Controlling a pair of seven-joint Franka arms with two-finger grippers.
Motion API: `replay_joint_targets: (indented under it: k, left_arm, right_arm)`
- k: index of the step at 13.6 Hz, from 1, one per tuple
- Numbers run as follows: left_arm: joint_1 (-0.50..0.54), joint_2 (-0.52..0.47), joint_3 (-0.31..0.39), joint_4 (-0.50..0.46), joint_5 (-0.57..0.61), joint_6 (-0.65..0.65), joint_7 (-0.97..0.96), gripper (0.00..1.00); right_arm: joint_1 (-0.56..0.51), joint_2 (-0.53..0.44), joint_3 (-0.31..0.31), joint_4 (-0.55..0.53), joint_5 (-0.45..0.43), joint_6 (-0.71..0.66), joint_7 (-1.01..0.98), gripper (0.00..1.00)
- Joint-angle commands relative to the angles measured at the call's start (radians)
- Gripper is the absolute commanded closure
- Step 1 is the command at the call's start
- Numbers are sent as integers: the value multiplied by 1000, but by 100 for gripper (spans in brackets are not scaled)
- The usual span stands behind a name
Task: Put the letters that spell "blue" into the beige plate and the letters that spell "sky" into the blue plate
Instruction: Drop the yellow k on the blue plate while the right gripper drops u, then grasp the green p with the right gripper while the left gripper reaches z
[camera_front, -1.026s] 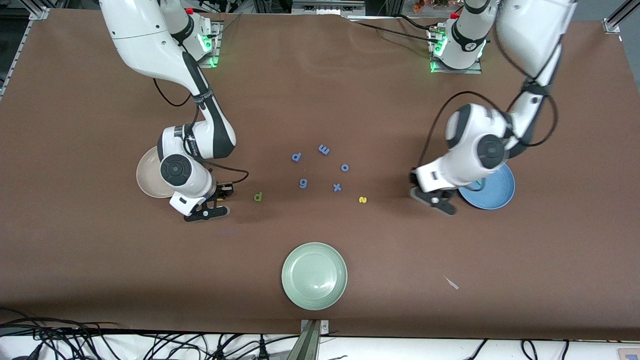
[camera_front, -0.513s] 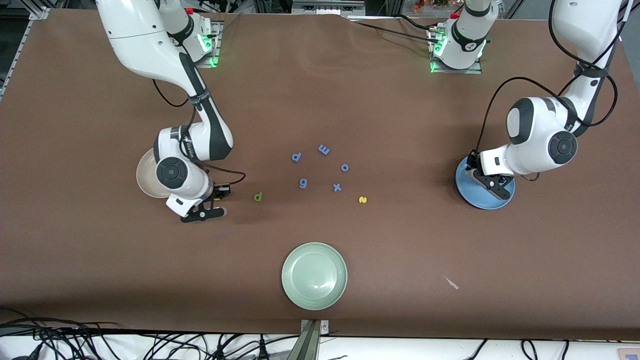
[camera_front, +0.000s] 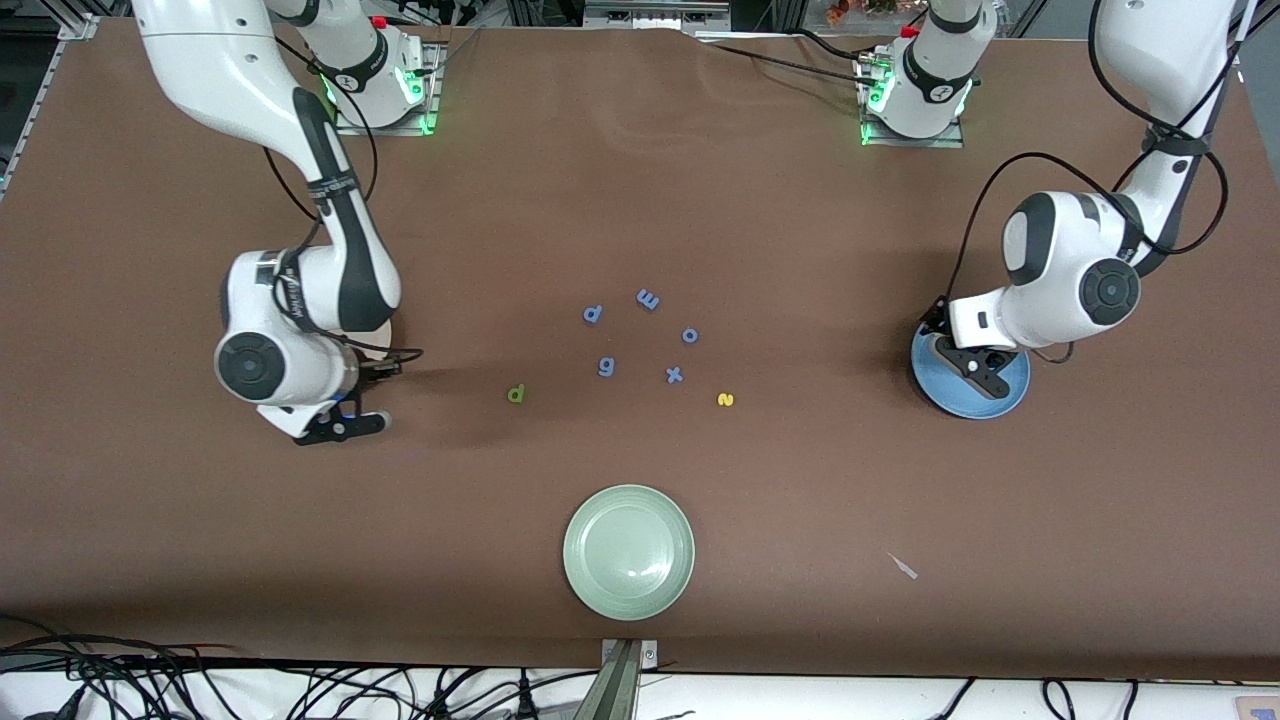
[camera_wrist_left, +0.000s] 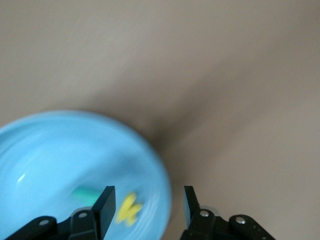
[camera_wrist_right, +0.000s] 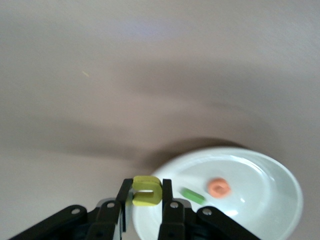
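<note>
The tiny yellow foam "u" (camera_wrist_right: 147, 190) sits pinched between the fingers of my right gripper (camera_front: 345, 418), just beside the round cream-beige plate (camera_wrist_right: 260, 210), where an orange "e" (camera_wrist_right: 219, 187) and a dark green "l" (camera_wrist_right: 192, 195) lie. My left gripper (camera_front: 975, 365) hangs over the round blue plate (camera_front: 1008, 398), jaws apart and empty, above a yellow "k" (camera_wrist_left: 129, 210) and a teal "y" (camera_wrist_left: 86, 193). The green "b" (camera_front: 516, 394) and yellow "s" (camera_front: 726, 400) lie on the brown table (camera_front: 800, 250), near five blue letters (camera_front: 640, 335).
</note>
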Motion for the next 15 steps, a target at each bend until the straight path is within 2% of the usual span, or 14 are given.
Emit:
replay_joint_targets:
  k: [1,3,4,5,7,9,12,15]
  left_arm:
    - [-127,25,-33,32,-150,69,-134,37]
    - [-219,88,-64,90,-236,139,-252,37]
    - [-265,129,-66,139,-247,156,-297,37]
    - [-303,167,-66,194,-247,157,-325,38]
    - [-346,232,-64,274,-249,158,-358,38]
    - [-374,280,-64,341,-244,178,-363,38]
    - [-396,326,-58,391,-238,224,-354,38]
    - [-416,359,-40,425,-185,239,-339,40]
  right_arm:
    - [-1,-74,-45,-153,15,22,-125,79]
    - [-2,-100,-49,-234,15,105,-133,78]
    - [-2,-102,-47,-242,15,110,-145,59]
    - [-2,-107,-47,-238,15,100,-131,2]
    - [1,-125,-33,-210,24,73,-98,0]
    - [7,-122,-7,-176,101,74,-75,0]
    - [22,-71,39,-97,150,97,-67,0]
    - [79,-35,77,-78,156,218,94,0]
